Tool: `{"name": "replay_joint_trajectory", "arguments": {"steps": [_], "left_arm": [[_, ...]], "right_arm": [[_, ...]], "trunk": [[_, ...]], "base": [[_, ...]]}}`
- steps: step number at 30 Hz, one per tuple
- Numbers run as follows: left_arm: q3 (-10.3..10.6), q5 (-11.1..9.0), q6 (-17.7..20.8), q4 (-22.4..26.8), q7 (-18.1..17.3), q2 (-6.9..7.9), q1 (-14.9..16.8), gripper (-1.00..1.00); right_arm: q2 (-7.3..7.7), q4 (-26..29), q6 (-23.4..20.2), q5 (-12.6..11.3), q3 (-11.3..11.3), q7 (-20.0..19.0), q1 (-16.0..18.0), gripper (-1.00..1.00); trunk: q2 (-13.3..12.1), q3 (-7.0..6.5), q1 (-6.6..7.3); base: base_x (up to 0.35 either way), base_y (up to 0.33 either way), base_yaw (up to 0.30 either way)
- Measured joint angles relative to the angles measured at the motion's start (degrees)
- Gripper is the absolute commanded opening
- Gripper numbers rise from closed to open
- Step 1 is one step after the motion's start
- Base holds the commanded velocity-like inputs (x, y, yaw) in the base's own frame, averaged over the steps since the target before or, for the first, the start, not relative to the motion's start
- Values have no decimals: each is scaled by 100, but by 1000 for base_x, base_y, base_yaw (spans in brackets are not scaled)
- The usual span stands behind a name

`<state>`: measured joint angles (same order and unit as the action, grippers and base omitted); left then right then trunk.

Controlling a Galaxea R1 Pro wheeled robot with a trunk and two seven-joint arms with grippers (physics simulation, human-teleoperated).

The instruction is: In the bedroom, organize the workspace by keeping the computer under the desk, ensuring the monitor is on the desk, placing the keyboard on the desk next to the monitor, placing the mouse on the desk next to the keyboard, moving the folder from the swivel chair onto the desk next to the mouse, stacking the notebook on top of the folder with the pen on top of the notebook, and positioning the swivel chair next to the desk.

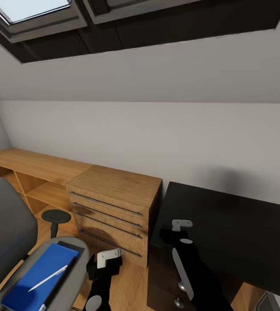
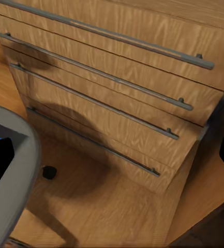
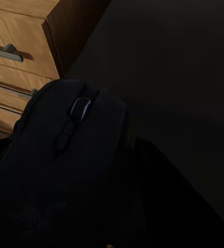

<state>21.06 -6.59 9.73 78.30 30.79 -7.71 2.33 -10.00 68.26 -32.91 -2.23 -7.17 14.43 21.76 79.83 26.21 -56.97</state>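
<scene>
The right gripper hangs over the near left corner of the long black desk, and its wrist camera shows a small black oval mouse with a grey scroll wheel clamped between its fingers, close up against the lens and above the dark desktop. The left gripper hovers lower, between the desk's drawer side and the swivel chair; how far apart its fingers stand I cannot tell, though nothing is seen held in it. Its wrist camera looks at the light-wood drawer chest with long grey bar handles, which stands against the pale sloped wall just left of the desk.

The grey office chair with black padded armrests sits at the lower left on the wood plank floor. On its seat lies the flat bright-blue folder, with a thin pale pen resting on top of it. A dark-framed skylight opens overhead.
</scene>
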Motion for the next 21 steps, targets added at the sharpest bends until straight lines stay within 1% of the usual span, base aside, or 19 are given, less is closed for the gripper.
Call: {"name": "replay_joint_trajectory", "arguments": {"steps": [3,7,11,17,21], "left_arm": [[28,0,70,-5,78,1,0,100],[46,0,89,-6,126,0,0,100],[61,0,96,-6,138,3,0,100],[77,0,98,-6,142,2,0,100],[78,0,94,-5,142,1,0,100]], "right_arm": [[0,-2,-1,65,-10,6,0,-100],[0,-5,0,90,-12,18,0,-100],[0,-92,-1,96,-13,85,9,-100],[0,-449,-6,99,-12,218,157,-100],[0,-561,-14,101,-12,230,217,-100]], "trunk": [[0,0,2],[0,0,1],[0,0,0],[0,0,0],[0,0,0]], "base": [[200,0,0],[140,0,0],[33,0,0],[5,0,0],[0,0,0]]}}
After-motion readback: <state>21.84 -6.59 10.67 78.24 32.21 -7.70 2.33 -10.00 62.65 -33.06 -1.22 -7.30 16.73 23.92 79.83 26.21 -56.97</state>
